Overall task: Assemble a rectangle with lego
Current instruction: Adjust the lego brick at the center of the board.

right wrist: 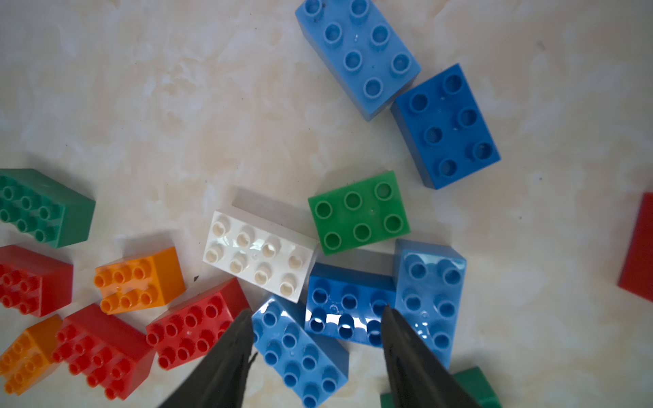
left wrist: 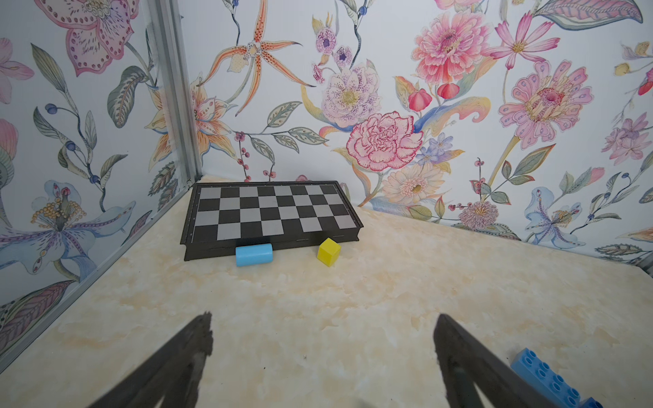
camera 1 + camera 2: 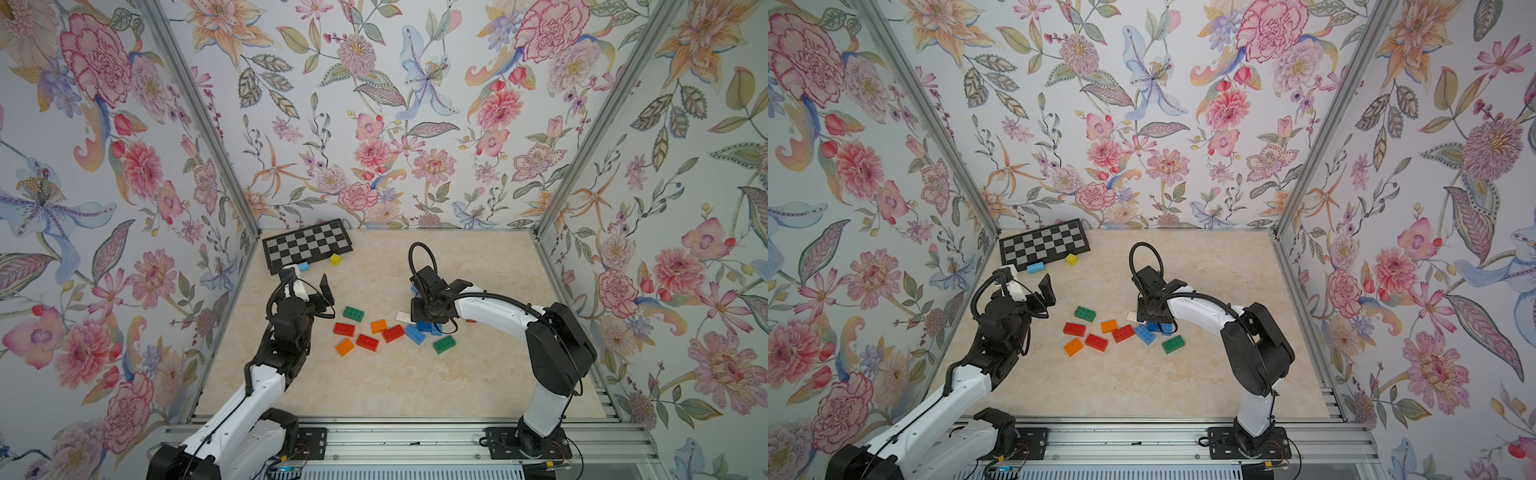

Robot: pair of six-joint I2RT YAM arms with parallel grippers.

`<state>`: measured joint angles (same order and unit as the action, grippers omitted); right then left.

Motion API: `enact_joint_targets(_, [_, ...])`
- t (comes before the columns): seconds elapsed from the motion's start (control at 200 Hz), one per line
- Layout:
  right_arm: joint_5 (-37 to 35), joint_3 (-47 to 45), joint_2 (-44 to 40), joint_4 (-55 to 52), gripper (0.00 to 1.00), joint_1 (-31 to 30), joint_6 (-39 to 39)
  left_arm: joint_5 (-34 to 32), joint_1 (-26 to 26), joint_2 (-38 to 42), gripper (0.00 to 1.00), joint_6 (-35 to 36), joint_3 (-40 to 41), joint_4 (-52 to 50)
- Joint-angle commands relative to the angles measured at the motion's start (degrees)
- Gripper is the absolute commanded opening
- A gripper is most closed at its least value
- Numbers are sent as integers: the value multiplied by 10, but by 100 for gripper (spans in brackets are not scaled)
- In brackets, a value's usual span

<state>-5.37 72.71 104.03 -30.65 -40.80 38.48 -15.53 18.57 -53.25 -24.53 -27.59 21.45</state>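
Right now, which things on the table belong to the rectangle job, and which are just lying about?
For the job: red bricks, orange bricks, blue bricks, green bricks, white brick.
Lying about: chessboard, blue cylinder, yellow cube.

The white brick [image 1: 259, 255] is smooth, glossy plastic with glare on its studs, like the dark blue brick [image 1: 348, 307] just beside it, on a smooth, faintly shiny marbled table [image 1: 176, 106], while the right gripper [image 1: 317, 309] near it has matt black, rough-edged fingers [image 1: 226, 367].
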Motion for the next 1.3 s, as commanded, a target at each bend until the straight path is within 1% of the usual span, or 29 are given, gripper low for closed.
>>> enact_joint_targets(0.0, [-7,20,13,-3,62,4,27,-13,2,-9,99,-11,8,6])
enact_joint_targets(0.145, [-2,32,31,3,63,10,30,8,2,-24,99,-12,13,31])
enact_joint_targets(0.385, [6,31,52,18,64,24,43,16,2,-37,99,-10,17,35])
enact_joint_targets(0.696, [20,53,88,28,65,31,45,3,2,-24,99,-9,26,30])
enact_joint_targets(1.086, [24,96,128,28,65,32,20,5,2,-27,99,-7,30,33])
enact_joint_targets(1.151, [24,104,129,28,66,33,7,6,2,-29,99,-7,31,36])
enact_joint_targets(1.176, [22,106,128,29,66,49,2,7,2,-31,99,-8,31,38])
enact_joint_targets(1.296, [13,112,118,28,69,53,-12,12,2,-38,99,-8,29,43])
